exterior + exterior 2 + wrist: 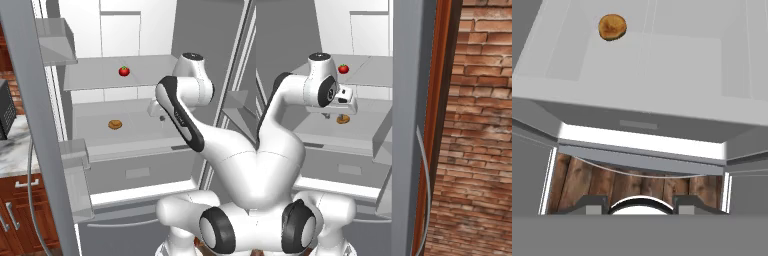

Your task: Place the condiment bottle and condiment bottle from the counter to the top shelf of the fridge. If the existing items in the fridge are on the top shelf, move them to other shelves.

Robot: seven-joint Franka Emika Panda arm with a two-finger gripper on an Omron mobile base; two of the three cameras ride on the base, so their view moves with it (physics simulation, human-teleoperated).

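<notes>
Hand view puts my pincer [639,205] at the bottom edge, its two dark tips standing apart with nothing between them, so it is open and empty. It looks down past a grey drawer front [637,125] to a wooden floor [637,185]. Further up that view lies the lower shelf [662,65], and the brown bun [612,26] sits just left of its centre, near the top of the view, well clear of my fingertips [589,205].

From the left base view, my pincer [161,119] hangs over the right part of that lower shelf [95,117], inside the open fridge [210,30]. The bun [115,124] rests on the same shelf, off to my left and apart from the pincer. One level higher, the red tomato [124,71] sits on the top shelf [90,77], above and behind my hand.

That view also takes in a corner of the marble table [15,145] beyond the fridge door, with red-brown cabinet fronts below. The right base view gives a brick wall [481,125] instead, and there the bun [343,119] appears just beside the pincer [326,116].
</notes>
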